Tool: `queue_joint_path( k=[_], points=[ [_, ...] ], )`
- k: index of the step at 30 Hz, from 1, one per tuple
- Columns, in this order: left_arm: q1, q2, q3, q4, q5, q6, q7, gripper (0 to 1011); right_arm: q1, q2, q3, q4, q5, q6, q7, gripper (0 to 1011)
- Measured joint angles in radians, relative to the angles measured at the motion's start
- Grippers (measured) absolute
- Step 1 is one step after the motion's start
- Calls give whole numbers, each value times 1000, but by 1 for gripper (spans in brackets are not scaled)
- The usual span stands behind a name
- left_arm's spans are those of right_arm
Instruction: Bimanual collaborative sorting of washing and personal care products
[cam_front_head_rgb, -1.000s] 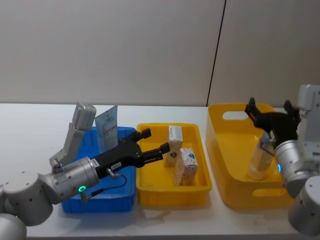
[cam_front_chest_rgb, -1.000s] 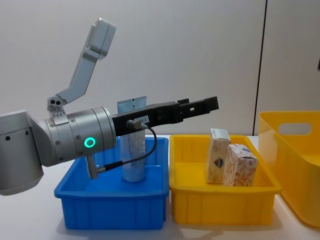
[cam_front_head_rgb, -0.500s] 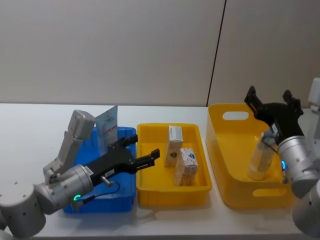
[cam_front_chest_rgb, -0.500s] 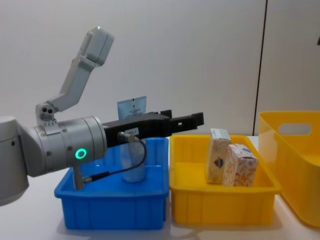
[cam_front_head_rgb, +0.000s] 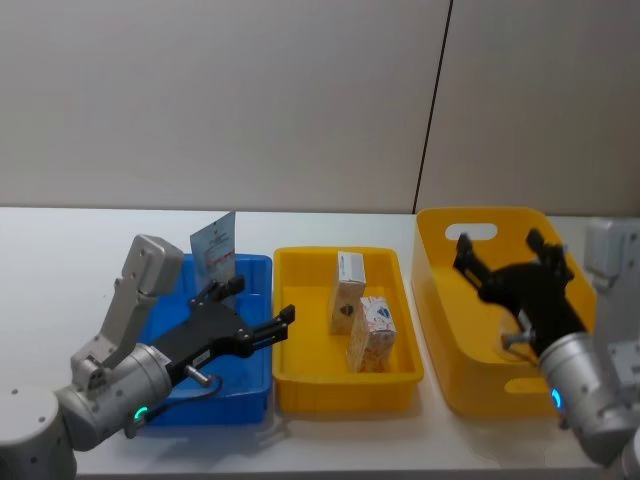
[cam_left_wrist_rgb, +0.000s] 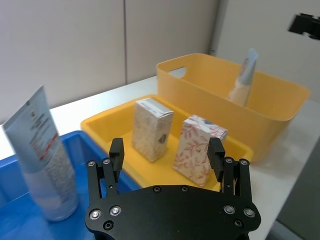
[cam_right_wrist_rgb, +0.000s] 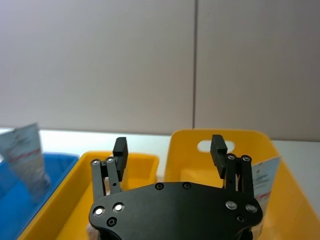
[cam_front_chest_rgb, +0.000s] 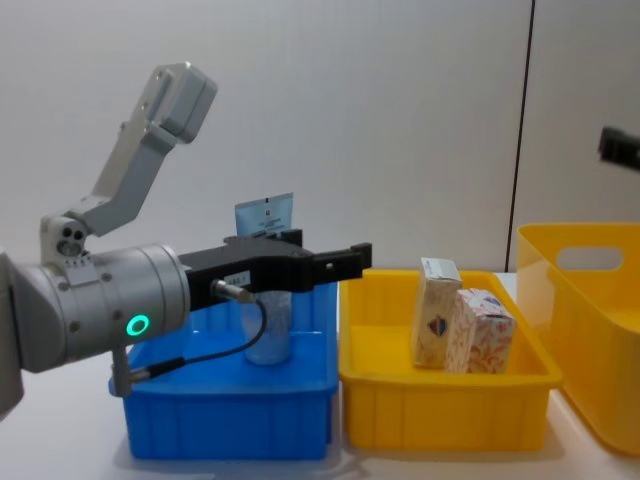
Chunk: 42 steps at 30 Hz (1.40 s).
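A tall pale-blue pouch stands upright in the blue tray. Two white cartons stand in the small yellow tray. The squeeze tube leans in the large yellow basket. My left gripper hovers open and empty over the blue tray's right side. My right gripper is open and empty above the basket, hiding the tube in the head view.
The three containers stand side by side on a white table, blue at the left, basket at the right. A grey wall stands behind them. Bare table lies to the left of the blue tray and in front of the containers.
My left gripper has drawn back from over the yellow tray to over the blue tray. My right gripper has pulled back and lower over the basket, still open; the tube stays in the basket.
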<state>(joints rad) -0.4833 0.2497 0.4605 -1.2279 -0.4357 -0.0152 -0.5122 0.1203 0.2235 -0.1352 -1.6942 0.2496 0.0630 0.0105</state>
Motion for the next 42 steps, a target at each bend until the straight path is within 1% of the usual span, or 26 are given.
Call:
queue_joint_path(
  k=[4,6,8,9,11,12,16,18,21,24,27,34,37,42],
  points=[
    [29,15,-1,-46,28,4,59,1001,-38,32,-26,-21,10,-9,16,1003],
    [39,21,-1,-63,37,5,79,1001,-61,51,-41,-33,17,-14,25,1003],
    [49,26,-1,-79,47,6,100,1001,-74,62,-50,-40,21,-17,31,1003],
    [59,31,-2,-96,57,7,121,1001,-88,75,-60,-48,25,-20,37,1003],
    [69,37,-2,-112,66,9,141,1001,-100,85,-68,-55,29,-23,43,1003],
    [79,42,-2,-127,75,10,160,1001,-111,94,-75,-61,32,-25,47,1004],
    [103,55,-3,-166,99,13,209,1001,-129,109,-87,-70,37,-29,54,1003],
    [118,63,-4,-191,113,15,240,1001,-132,111,-89,-72,38,-29,55,1003],
    [133,71,-4,-215,127,16,270,1001,-134,113,-91,-73,38,-30,56,1003],
    [158,85,-5,-255,150,19,321,1001,-134,114,-91,-73,38,-30,56,1003],
    [173,93,-5,-279,164,21,351,1001,-135,114,-91,-73,38,-30,56,1003],
    [219,118,-6,-354,209,27,445,1001,-135,114,-91,-73,38,-30,56,1003],
    [233,125,-7,-377,222,28,473,1001,-135,114,-90,-73,38,-29,56,1003],
    [244,131,-7,-394,233,29,496,1001,-133,110,-91,-73,37,-25,56,1003]
  ],
)
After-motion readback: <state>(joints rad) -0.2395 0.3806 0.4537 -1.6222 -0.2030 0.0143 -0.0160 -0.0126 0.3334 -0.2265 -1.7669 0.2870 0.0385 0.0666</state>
